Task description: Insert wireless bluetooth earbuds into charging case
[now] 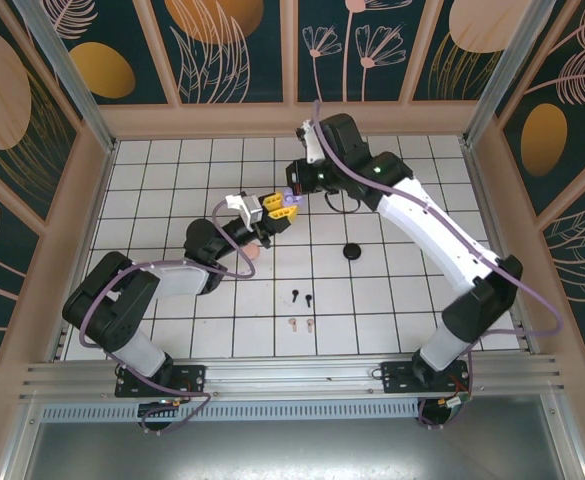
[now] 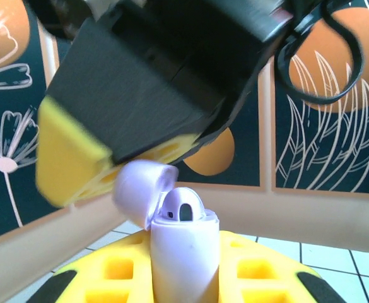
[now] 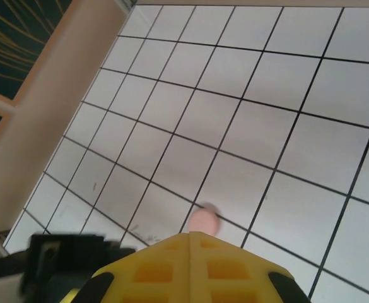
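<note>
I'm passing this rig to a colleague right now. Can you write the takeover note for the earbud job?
Left gripper: shut on the lilac case, held upright with its lid open.
Right gripper: fingers shut, just above that case; I cannot tell whether it pinches an earbud.
Things: the black earbuds and pink earbuds lie loose on the table. The black case sits to their right, farther back, and the pink case sits below the grippers.
Done: one lilac earbud appears seated.
Left: any remaining lilac earbud, then the black and pink pairs.
</note>
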You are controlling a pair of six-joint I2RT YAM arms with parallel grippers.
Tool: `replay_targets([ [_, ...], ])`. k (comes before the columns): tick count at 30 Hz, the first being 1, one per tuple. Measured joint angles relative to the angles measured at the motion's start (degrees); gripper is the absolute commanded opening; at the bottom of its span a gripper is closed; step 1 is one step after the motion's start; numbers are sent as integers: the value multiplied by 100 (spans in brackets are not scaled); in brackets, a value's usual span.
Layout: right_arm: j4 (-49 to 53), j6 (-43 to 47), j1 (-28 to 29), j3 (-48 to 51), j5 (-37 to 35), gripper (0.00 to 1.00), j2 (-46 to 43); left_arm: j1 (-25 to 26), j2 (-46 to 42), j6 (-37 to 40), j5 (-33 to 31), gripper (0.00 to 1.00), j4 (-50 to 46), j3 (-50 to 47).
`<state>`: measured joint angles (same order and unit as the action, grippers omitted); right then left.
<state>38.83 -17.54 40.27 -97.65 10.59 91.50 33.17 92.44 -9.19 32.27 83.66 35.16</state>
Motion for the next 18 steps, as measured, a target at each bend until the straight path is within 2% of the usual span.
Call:
replay_targets([
  [5, -286, -354, -26, 1130, -52, 0, -1029, 76, 52, -103, 129, 0, 2, -11],
  [7, -306, -518, -149, 1440, -50, 1, -1357, 48, 50, -177, -70, 0, 13, -4],
  [12, -588, -1069, -699, 2389, -214, 24, -2323, -55, 50, -459, -634, 0, -278, 66],
  [15, -741, -1222, -807, 2804, -350, 32, -2616, -55, 63, -780, -892, 0, -778, 256],
  [18, -905, -1303, -809, 3154, -455, 44, -2656, -55, 179, -1239, -1167, 0, -1423, 592],
])
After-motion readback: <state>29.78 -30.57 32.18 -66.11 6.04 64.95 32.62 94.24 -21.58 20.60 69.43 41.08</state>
